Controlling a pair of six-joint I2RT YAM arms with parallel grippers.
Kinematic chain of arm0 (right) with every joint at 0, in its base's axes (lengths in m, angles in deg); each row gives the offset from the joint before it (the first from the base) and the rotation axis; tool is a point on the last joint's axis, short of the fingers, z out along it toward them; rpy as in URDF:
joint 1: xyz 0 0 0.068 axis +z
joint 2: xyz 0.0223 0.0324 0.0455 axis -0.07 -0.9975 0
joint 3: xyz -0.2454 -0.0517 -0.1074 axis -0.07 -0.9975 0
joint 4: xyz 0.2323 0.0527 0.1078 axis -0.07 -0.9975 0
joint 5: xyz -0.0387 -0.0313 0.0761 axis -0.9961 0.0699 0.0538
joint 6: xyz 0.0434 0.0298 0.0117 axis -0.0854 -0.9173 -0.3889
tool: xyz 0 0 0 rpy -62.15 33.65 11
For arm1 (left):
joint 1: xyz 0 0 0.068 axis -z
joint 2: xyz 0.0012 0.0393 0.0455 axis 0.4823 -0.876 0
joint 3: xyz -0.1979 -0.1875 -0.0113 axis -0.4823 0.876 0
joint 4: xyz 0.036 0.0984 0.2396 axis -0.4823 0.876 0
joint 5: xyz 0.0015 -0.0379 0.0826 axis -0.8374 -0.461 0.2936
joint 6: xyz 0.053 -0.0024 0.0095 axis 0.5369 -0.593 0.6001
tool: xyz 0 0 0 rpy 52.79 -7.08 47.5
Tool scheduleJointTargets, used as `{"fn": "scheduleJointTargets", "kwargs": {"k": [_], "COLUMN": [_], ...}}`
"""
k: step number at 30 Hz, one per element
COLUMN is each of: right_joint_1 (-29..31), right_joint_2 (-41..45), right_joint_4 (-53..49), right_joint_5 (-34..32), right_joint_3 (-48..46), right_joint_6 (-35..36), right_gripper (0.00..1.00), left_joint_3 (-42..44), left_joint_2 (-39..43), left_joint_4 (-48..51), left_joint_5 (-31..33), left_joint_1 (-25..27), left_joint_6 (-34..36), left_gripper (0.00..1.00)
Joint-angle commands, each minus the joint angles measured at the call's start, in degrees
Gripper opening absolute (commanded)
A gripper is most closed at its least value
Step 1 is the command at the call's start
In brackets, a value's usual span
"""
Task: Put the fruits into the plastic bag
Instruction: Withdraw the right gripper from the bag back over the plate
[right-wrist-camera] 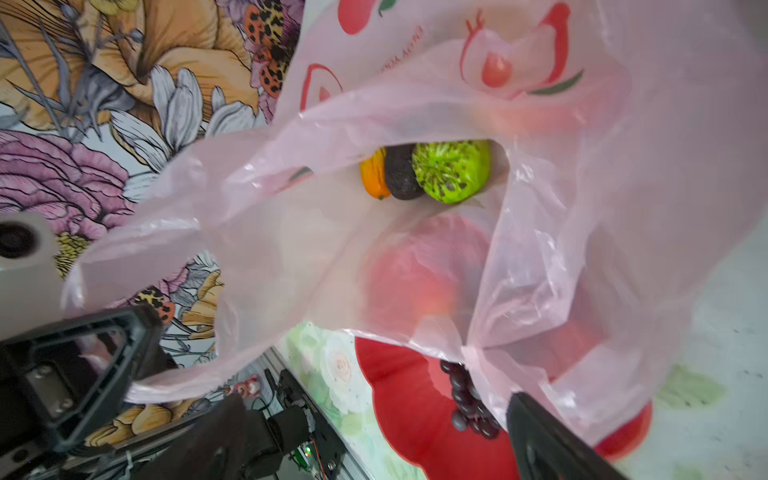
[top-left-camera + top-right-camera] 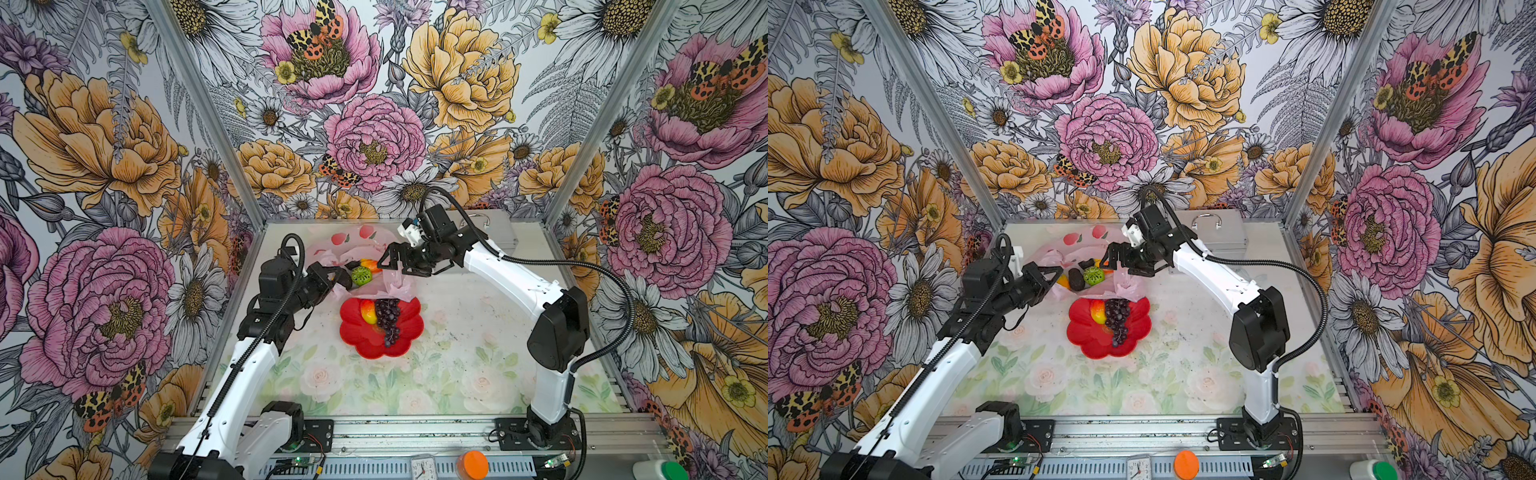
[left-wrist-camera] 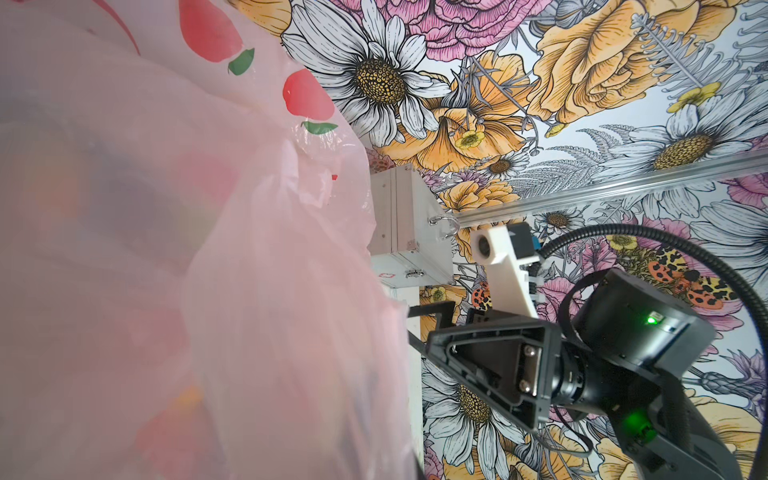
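Note:
The pale-pink plastic bag [image 2: 353, 249] [image 2: 1054, 253] lies at the back centre with its mouth held wide. My left gripper [image 2: 332, 278] is shut on the bag's left edge; in the left wrist view the bag [image 3: 166, 249] hides the jaws. Inside the bag [image 1: 415, 104] lie a bumpy green ball [image 1: 451, 170] [image 2: 361, 275], a blackish avocado [image 1: 401, 172] [image 2: 1076, 279] and an orange fruit [image 1: 373, 176]. My right gripper [image 2: 390, 264] [image 1: 380, 440] hangs open over the bag's right edge, holding nothing. On the red plate [image 2: 361, 345] [image 1: 407, 395] sit the grape bunch [image 2: 387, 318] [image 1: 465, 399] and a yellow-red fruit [image 2: 368, 311].
A silver metal case [image 2: 494, 232] [image 3: 409, 224] stands at the back right behind the right arm. The plate touches the bag's front edge. Beyond the front rail are a small clock [image 2: 424, 469] and an orange lid [image 2: 472, 464].

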Motion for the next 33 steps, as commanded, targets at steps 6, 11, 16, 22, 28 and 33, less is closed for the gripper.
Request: {"fn": "scheduleJointTargets", "kwargs": {"k": [6,11,16,22,28,33], "right_joint_1": [7.8,12.7,16.1,17.0,16.8,15.8], "right_joint_2": [3.4,-0.2,-4.6,-9.9,-14.3,-17.6], "right_joint_4": [-5.9,-5.9,-6.0,-5.9,-5.9,-5.9], "right_joint_5": [-8.8,-10.1,-10.8,-11.0,-12.3,-14.2], "right_joint_3": [-7.9,-7.2,-3.5,1.1,5.9,9.8], "right_joint_6": [10.3,11.4,13.1,14.4,14.9,15.1], "right_gripper": [0.99,0.99,0.99,1.00,0.96,0.89], "left_joint_3": [0.1,-0.3,-0.3,-0.1,-0.2,-0.4], "left_joint_2": [0.1,-0.3,0.3,1.2,1.4,1.5], "left_joint_4": [-1.9,-2.0,-1.1,-0.4,-0.1,0.3], "left_joint_5": [-0.5,-0.6,-0.5,-0.4,-0.3,-0.2], "left_joint_1": [0.7,1.4,1.6,1.6,1.5,1.5], "left_joint_6": [0.6,0.7,1.0,1.2,1.3,1.6], "left_gripper": [0.00,0.00,0.00,0.00,0.00,0.00]}}
